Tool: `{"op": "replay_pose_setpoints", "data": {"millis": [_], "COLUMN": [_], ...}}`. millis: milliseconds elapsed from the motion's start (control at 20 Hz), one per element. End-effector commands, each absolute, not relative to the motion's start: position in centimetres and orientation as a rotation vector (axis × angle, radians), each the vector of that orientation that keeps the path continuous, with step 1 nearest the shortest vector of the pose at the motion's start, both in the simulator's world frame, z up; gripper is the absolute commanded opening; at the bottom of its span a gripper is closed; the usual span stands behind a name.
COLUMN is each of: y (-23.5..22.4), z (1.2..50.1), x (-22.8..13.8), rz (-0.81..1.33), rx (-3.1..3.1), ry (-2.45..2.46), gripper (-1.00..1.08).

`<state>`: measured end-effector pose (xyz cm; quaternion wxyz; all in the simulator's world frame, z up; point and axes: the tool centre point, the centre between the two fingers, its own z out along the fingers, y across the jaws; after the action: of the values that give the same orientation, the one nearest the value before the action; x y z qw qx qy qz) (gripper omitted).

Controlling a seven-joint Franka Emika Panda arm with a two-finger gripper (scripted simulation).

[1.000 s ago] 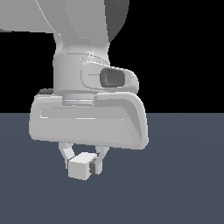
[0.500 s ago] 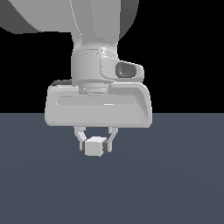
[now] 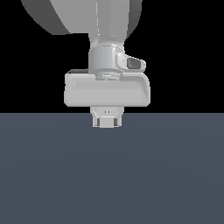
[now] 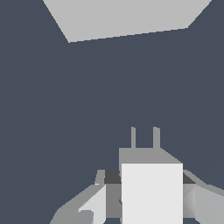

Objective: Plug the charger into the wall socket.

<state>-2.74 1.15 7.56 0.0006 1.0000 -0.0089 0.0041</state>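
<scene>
Counter (image 3: 175, 183): you had a flat, dark slate-blue surface, plain and unmarked, filling the lower half of the exterior view and most of the wrist view. Backdrop (image 3: 192, 43): solid black above a straight horizon line. Lighting: even, casting only faint shading.

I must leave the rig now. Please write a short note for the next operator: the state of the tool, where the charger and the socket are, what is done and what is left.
Tool: shut on the charger, held above the dark floor.
Charger: gripped between the fingers; its two prongs point away from the wrist, toward the socket.
Socket: a pale plate seen ahead in the wrist view, with open floor between it and the prongs. No contact.
Done: charger picked up and turned to face the socket.
Left: move forward, line the prongs with the holes (not visible in the wrist view), push in, release.
</scene>
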Motion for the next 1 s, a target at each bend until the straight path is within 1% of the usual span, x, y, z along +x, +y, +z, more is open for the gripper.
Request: {"op": "replay_pose_setpoints", "data": {"millis": [0,400,950], "y": [1.0,0.8,0.8], "z": [8.4,9.8,10.0], "x": [-1.5,1.0,1.4], "rz": [0.012,0.011,0.011], "rx": [3.141,3.138,3.138], "ry": [0.036,0.146,0.163], "gripper": [-1.0,-1.0,-1.0]}}
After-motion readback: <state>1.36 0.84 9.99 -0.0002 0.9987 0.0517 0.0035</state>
